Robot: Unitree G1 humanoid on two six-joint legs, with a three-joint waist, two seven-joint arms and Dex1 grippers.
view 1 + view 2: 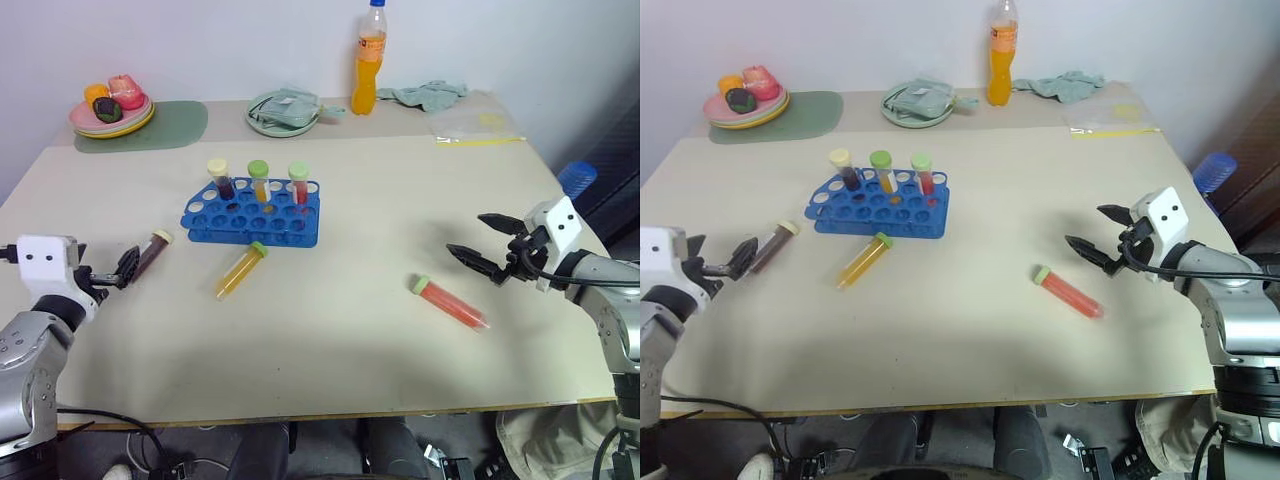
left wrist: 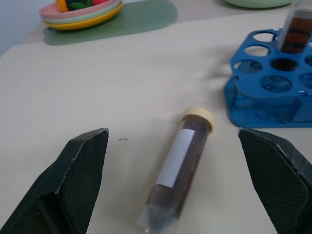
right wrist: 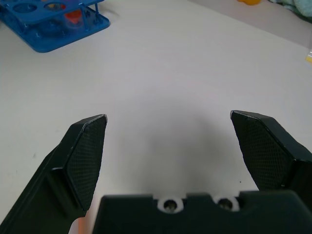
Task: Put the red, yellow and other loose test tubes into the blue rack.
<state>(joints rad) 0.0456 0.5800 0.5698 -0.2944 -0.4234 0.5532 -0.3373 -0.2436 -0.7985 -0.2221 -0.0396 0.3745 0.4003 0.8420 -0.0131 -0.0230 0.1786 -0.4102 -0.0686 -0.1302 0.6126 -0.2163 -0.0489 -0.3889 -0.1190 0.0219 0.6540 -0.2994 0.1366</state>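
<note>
Left gripper (image 1: 128, 268) is sitting wide open near the table's (image 1: 400, 200) left edge, fingers spread either side of the brown tube (image 2: 179, 170) (cream cap, white label strip), nothing touching it in the wrist view. That tube is lying flat just off the rack's left end, cap pointing toward the rack.

Right gripper (image 1: 482, 245) is also gaping fully, holding nothing, hovering by the right edge and pointing in toward the table's middle. Red tube (image 1: 449, 301) (green cap) is lying just below and left of it, toward the front edge, clear of the fingers.

Yellow tube (image 1: 240, 270) (green cap) is lying tilted right in front of the blue rack (image 1: 252, 213), cap end nearest the rack, close to its front wall but whether touching I can't tell.

Rack is sitting left of centre, already carrying three upright tubes in the back row: dark one with cream cap (image 1: 221, 179), orange one with green cap (image 1: 260, 181), red one with green cap (image 1: 299, 183).

Along the back edge: plate of fruit (image 1: 111, 108) on a green mat (image 1: 150, 126), a bowl with a cloth (image 1: 284, 111), an orange drink bottle (image 1: 369, 58).
</note>
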